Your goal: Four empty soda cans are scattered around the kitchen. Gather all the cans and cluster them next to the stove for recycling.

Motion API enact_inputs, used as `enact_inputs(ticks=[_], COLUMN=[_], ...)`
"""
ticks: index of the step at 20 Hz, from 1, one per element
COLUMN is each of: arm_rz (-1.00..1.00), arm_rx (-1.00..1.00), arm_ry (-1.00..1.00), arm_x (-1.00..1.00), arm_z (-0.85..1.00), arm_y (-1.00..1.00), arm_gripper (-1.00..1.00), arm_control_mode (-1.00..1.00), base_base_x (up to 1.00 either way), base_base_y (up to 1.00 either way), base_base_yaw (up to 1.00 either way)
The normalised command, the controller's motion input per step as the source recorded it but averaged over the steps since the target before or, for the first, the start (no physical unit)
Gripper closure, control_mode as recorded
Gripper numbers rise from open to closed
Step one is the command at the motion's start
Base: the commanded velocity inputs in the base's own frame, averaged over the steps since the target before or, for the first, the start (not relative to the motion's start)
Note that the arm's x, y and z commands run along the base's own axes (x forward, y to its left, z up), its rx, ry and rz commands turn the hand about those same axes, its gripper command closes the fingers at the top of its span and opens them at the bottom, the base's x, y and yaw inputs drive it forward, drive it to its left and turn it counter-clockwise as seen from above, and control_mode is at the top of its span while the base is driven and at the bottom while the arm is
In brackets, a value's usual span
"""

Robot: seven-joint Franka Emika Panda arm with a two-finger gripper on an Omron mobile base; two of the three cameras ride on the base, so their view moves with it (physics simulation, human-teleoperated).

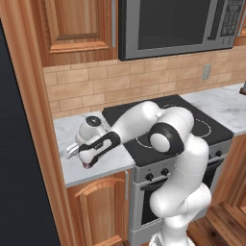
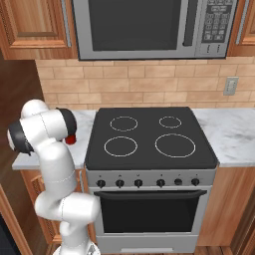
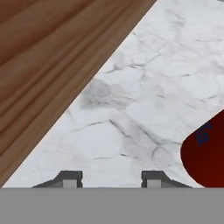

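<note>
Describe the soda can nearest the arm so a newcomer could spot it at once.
Start at the stove, then look to the marble counter on its left. The soda can sits there by the end effector: small and dark red, the only coloured thing on that pale stone.

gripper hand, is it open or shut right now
Open. In the hand view the hand hovers over the marble counter with nothing between its fingertips; a red soda can sits off to one side.

Red soda can (image 3: 205,153), possibly blue-marked; grey-veined white marble counter (image 3: 144,96).
</note>
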Motion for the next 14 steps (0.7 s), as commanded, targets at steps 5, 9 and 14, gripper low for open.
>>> enact_inputs(ticks=[5, 9, 14], arm_rz=[0.01, 0.00, 0.00], arm_rx=[0.00, 0.00, 0.00], arm_ry=[-0.04, -0.08, -0.15], arm_x=[-0.03, -0.12, -0.13], arm_z=[0.00, 0.08, 0.30], arm_y=[0.02, -0.08, -0.22], arm_gripper=[-1.00, -1.00, -1.00], arm_control_mode=[-1.00, -1.00, -1.00], base_base_x=[0.00, 0.00, 0.00], base_base_y=[0.00, 0.00, 0.00], base_base_yaw=[0.00, 0.00, 0.00])
